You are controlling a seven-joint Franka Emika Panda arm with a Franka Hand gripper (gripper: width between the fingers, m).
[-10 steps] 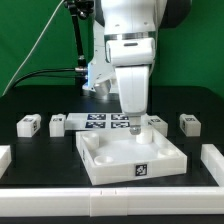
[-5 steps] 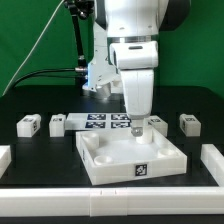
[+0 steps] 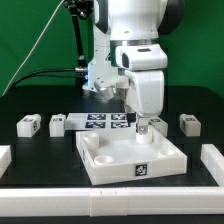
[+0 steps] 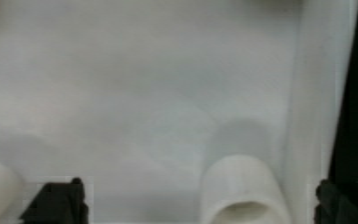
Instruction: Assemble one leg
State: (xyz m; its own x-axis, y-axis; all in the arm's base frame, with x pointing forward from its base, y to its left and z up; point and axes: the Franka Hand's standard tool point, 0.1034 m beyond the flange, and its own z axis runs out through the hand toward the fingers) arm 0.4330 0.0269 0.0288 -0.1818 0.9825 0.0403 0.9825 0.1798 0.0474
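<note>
Several legs, small white blocks with markers, lie on the black table behind the white square panel (image 3: 108, 166): two at the exterior view's left (image 3: 29, 124) (image 3: 57, 124) and two at its right (image 3: 158, 121) (image 3: 188, 122). My gripper (image 3: 141, 124) hangs low over the panel's far edge, left of the leg at the near right. In the wrist view the two black fingertips (image 4: 60, 200) stand far apart with white panel surface between them. A rounded white shape (image 4: 247, 190) lies in the gap and touches neither finger. I cannot tell what it is.
The marker board (image 3: 100, 121) lies behind the panel between the legs. White blocks stand at the table's front left (image 3: 4, 157) and front right (image 3: 212, 158). A white rail (image 3: 110, 205) runs along the front edge. A green backdrop stands behind.
My gripper has moved toward the exterior view's right along the panel's far edge. The legs and the panel have not moved.
</note>
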